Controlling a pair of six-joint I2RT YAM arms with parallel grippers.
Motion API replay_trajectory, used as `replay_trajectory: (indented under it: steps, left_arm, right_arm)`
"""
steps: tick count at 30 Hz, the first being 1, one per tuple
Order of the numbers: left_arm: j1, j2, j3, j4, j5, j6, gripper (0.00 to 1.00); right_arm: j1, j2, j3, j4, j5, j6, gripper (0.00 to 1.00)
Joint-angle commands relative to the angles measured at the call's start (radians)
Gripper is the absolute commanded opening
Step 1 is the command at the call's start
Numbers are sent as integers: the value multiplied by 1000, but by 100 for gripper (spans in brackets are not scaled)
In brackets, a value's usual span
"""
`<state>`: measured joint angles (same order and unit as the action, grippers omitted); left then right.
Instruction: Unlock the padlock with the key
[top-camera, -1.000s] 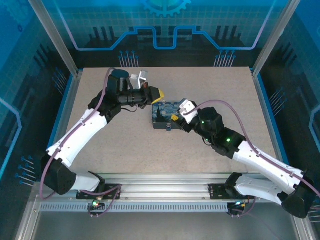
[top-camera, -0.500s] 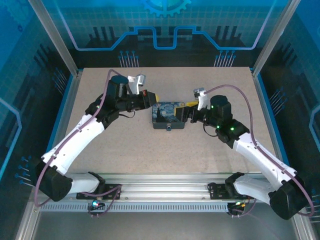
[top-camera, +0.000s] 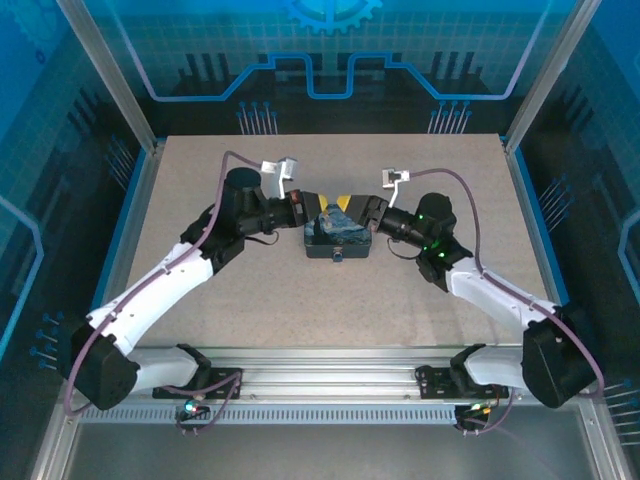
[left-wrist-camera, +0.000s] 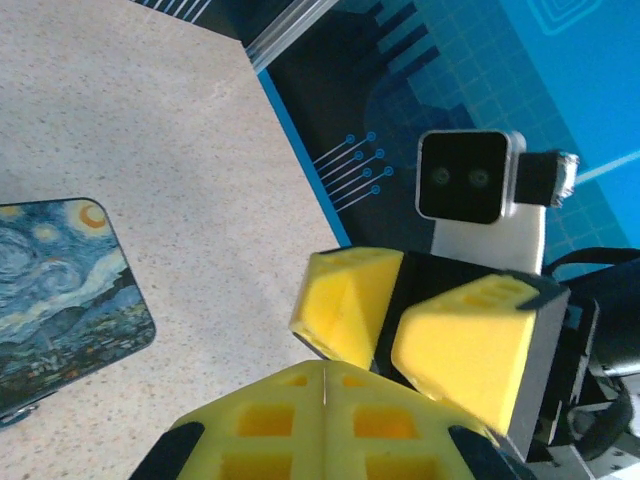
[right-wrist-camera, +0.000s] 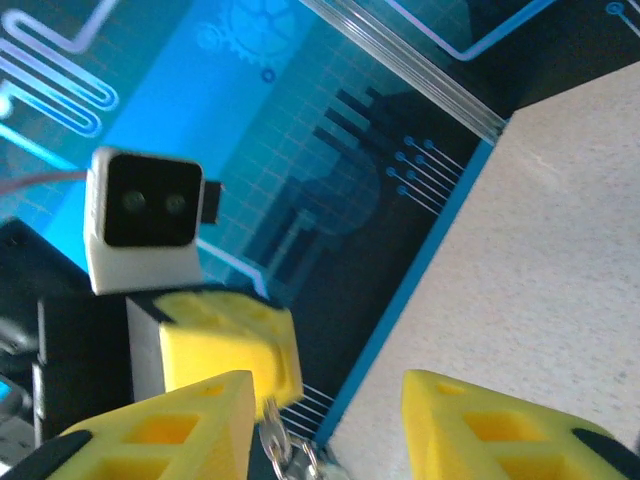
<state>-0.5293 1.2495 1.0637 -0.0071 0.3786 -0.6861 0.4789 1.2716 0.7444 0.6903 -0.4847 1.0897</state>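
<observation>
The small silvery metal key (right-wrist-camera: 284, 448), of which only a few ring links show, hangs in the air just under a yellow fingertip of the left gripper (left-wrist-camera: 325, 400). In the left wrist view that gripper's two yellow pads are pressed together along a thin seam, so I judge it clamped on the key. The right gripper (right-wrist-camera: 325, 385) faces it nose to nose with its jaws spread wide and holding nothing, the links dangling in the gap between them. Both hang above the far edge of a rectangular case printed with a blue-and-yellow starry-night painting (left-wrist-camera: 60, 290), which lies on the speckled beige table top (top-camera: 420, 160). A small dark fitting at the case's near edge (top-camera: 338, 258) may be the padlock, but it is too small to tell. The step in hand looks like a handover or regrasp of the key. Next, the right fingers would need to close squarely on it, leaving the blade free to aim at the keyhole.
</observation>
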Motion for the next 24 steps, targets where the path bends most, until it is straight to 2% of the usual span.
replay_trajectory:
  steps: [1, 3, 14, 19, 24]
  left_arm:
    - [-16, -45, -31, 134, -13, -50, 0]
    - [-18, -52, -40, 152, -19, -57, 0]
    - [-18, -101, -70, 200, -76, -79, 0]
    - [-18, -99, -70, 212, -64, -95, 0]
    - [-18, -97, -83, 224, -60, -109, 0]
  right_arm:
    - [16, 24, -12, 223, -23, 132, 36]
    - [29, 28, -5, 223, -23, 133, 33]
    - [76, 16, -40, 259, -10, 133, 35]
    - [85, 14, -29, 268, -18, 128, 35]
    - [95, 10, -15, 279, -17, 131, 42]
